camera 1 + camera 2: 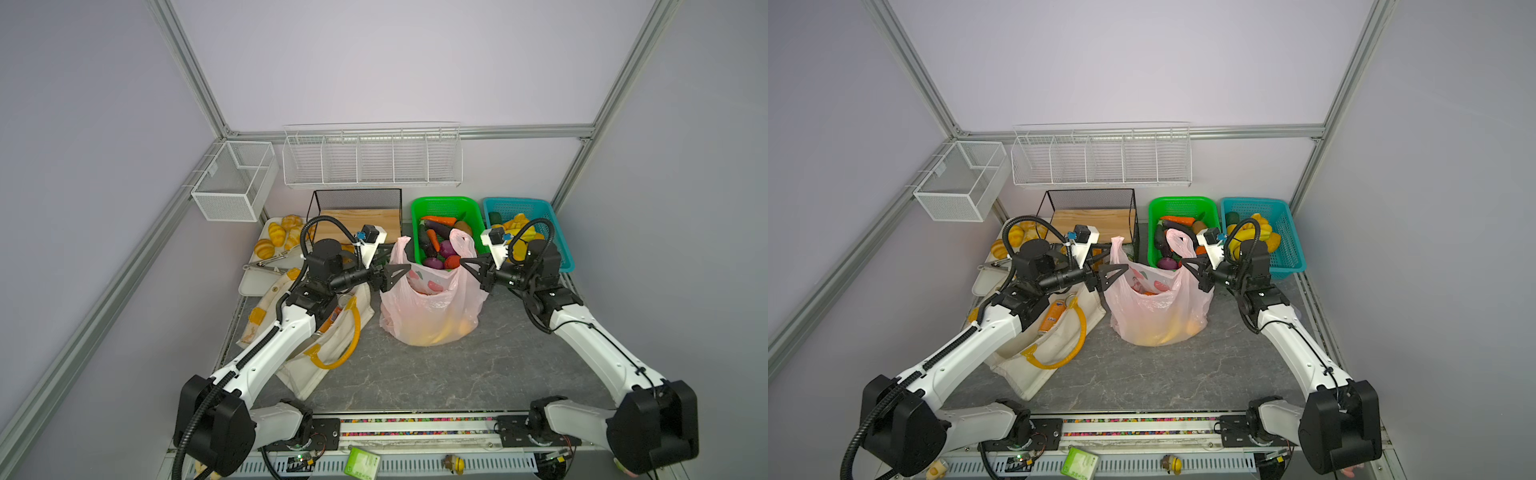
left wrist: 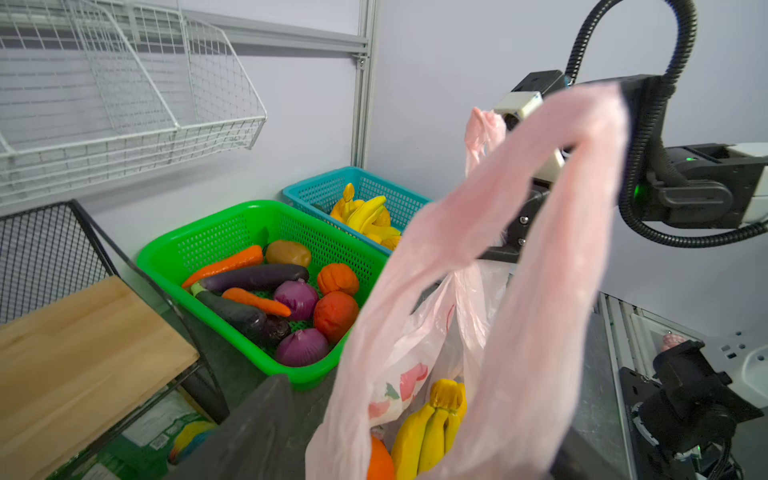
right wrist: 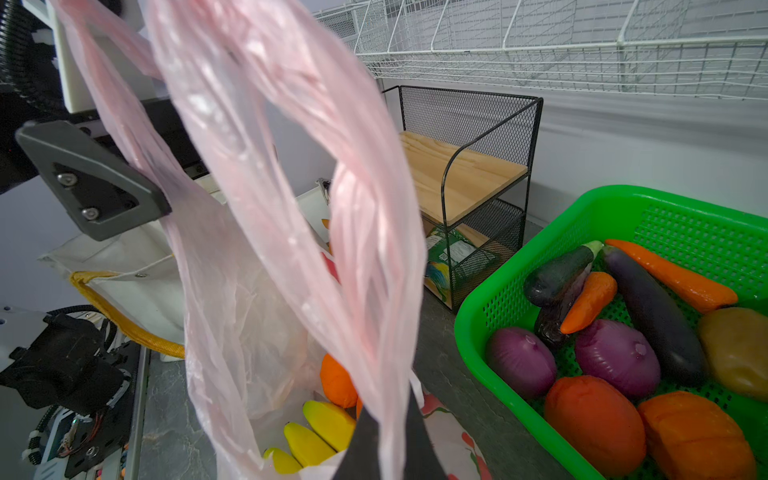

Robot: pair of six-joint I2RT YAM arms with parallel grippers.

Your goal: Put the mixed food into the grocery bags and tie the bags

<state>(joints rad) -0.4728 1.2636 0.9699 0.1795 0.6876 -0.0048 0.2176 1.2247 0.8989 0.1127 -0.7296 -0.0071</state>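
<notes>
The pink plastic bag looks limp and slippery, best gripped by its handles: right gripper jaws pinch one, left gripper jaws gape.

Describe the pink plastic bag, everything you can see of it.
The pink plastic bag is thin, translucent and crinkled, with a red fruit print. It stands open and untied on the grey table, before the green basket. Yellow bananas and an orange fruit show inside. Both handles stand up: the right gripper pinches one; the other lies against the open left gripper.
</notes>
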